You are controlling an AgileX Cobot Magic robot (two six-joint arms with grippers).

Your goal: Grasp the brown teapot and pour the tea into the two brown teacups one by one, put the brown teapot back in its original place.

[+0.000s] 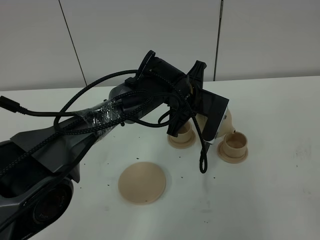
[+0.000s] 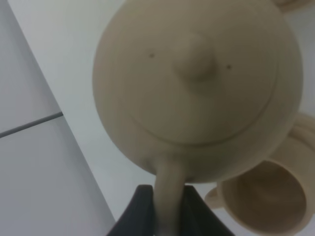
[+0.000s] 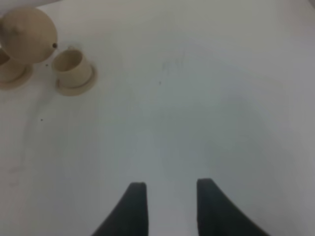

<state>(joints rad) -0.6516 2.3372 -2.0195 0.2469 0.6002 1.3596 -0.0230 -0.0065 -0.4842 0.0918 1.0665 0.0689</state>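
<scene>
Beige teapot point(image 2: 197, 83) hangs tilted, handle-to-spout axis running away from the left gripper point(image 2: 168, 199) pinching its handle; right gripper point(image 3: 171, 183) fingers spread over white table point(image 1: 280, 200), grey panelled wall point(image 1: 150, 30) behind.

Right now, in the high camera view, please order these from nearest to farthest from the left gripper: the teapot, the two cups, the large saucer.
1. Teapot: held by its handle in the left gripper, lifted in the air.
2. Right cup and left cup: both close below it; too close to call.
3. Large saucer: bare, lower left of the view, farthest.
</scene>
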